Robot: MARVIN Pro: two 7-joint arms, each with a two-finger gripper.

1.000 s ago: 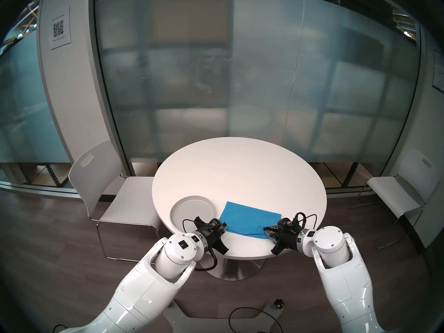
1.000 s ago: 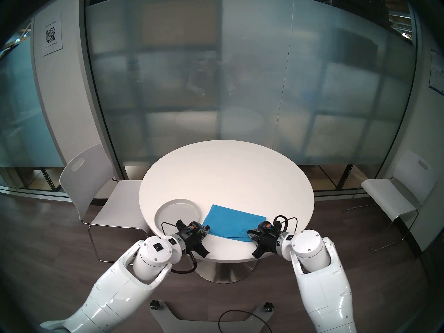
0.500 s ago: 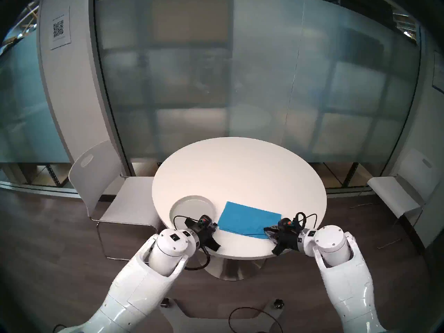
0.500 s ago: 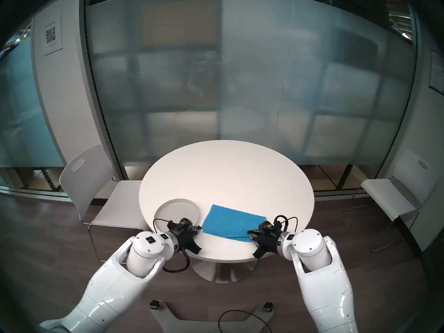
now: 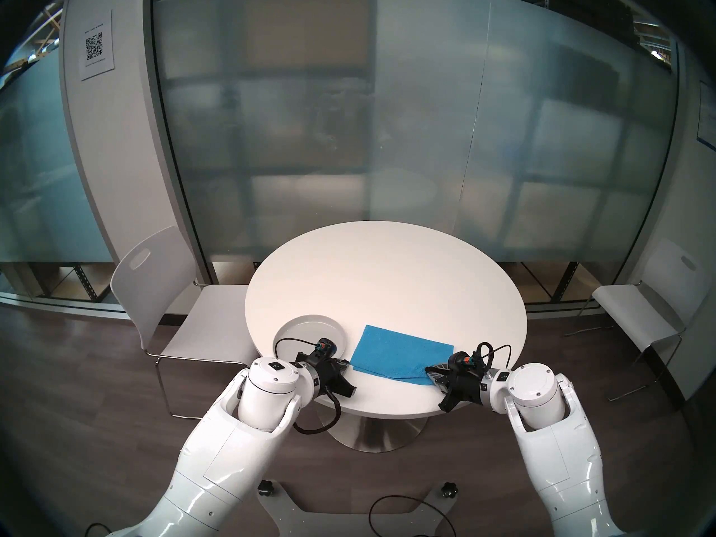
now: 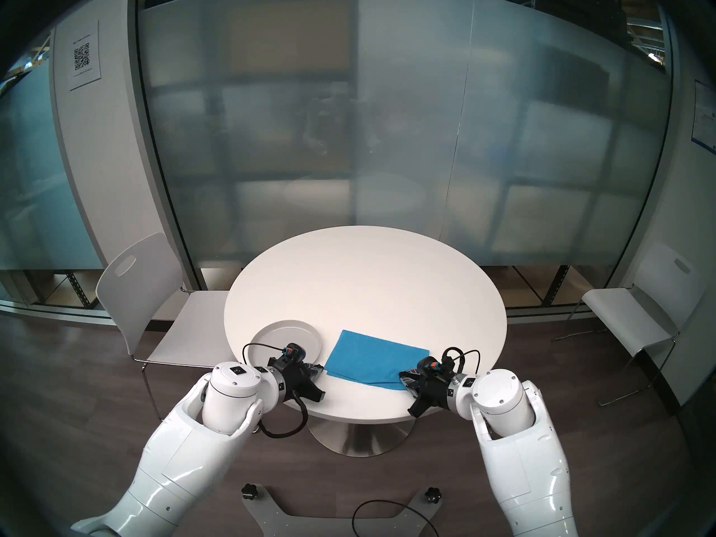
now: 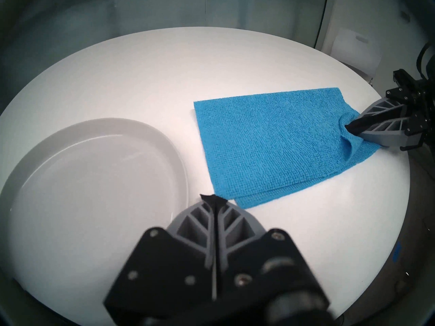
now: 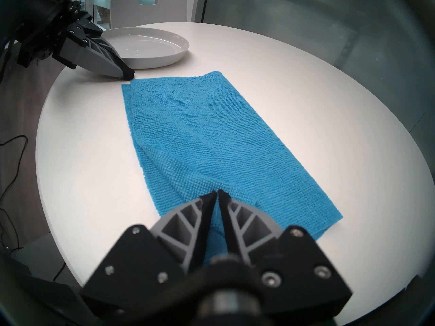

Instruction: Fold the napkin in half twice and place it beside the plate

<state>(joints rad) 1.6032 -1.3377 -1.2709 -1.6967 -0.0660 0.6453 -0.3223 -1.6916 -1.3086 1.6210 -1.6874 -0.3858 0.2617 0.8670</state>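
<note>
The blue napkin (image 5: 399, 356) (image 7: 270, 142) (image 8: 200, 135) lies on the round white table (image 5: 387, 276) as a two-layer rectangle. It sits just right of the pale grey plate (image 5: 306, 329) (image 7: 94, 172) (image 8: 153, 48) without touching it. My left gripper (image 5: 346, 363) (image 7: 213, 198) (image 8: 128, 75) is shut and empty. Its tip rests low at the napkin's near-left corner, beside the plate's rim. My right gripper (image 5: 428, 370) (image 7: 348, 126) (image 8: 217, 192) is shut on the napkin's right end, and the cloth bunches into a small raised fold there.
A white chair (image 5: 162, 292) stands left of the table and another (image 5: 651, 311) stands to the right. Frosted glass walls close off the back. Both grippers work near the table's front edge. A cable (image 5: 410, 517) lies on the floor by my base.
My left arm has drawn back to the left, its wrist has turned, and its tip has come off the napkin's near-left corner. The right gripper and the napkin's right end have stayed put.
</note>
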